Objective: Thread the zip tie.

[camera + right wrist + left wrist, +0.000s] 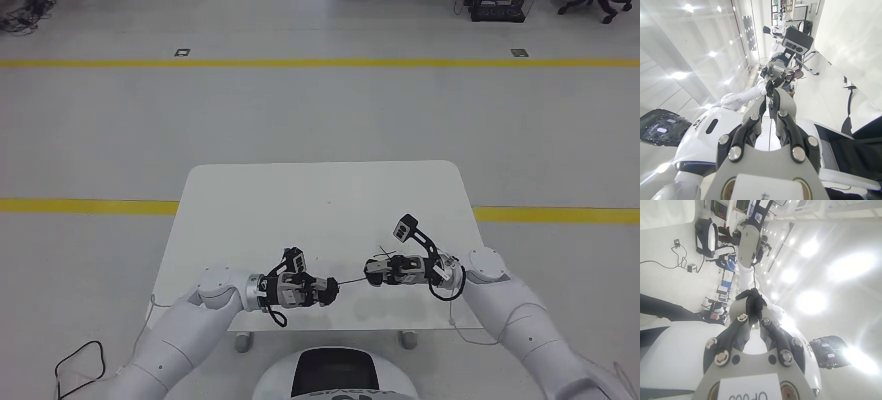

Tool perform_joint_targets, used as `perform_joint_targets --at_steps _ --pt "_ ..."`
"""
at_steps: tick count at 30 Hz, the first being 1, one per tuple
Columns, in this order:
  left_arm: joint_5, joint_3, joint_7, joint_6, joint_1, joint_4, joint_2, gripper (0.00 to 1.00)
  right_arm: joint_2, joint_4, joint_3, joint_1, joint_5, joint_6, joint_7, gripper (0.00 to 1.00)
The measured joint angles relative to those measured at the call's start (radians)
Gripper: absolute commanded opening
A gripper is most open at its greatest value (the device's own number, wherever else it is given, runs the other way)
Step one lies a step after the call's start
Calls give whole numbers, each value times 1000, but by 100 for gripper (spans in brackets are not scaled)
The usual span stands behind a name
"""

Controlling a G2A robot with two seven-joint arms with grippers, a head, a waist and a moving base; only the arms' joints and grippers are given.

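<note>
A thin black zip tie (348, 280) stretches in the air between my two grippers, well above the front part of the white table (320, 200). My left gripper (325, 290) is shut on one end of it; in the left wrist view the fingertips (754, 298) pinch a black bunched end, and the strap (754, 279) runs on toward the right gripper (753, 264). My right gripper (372, 271) faces the left one. Its fingers (779, 102) stand close around the strap (770, 130), which passes between them toward the left gripper (773, 83).
The two grippers hang close to the table's front edge (320, 335). The bare tabletop stretches behind them toward the far edge. Grey floor with yellow lines (90, 206) surrounds the table.
</note>
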Motion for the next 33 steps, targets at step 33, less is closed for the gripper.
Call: perform_joint_targets --at_steps 33 --pt "-25 34 14 -12 -19 13 14 0 29 -1 -62 24 41 -25 0 5"
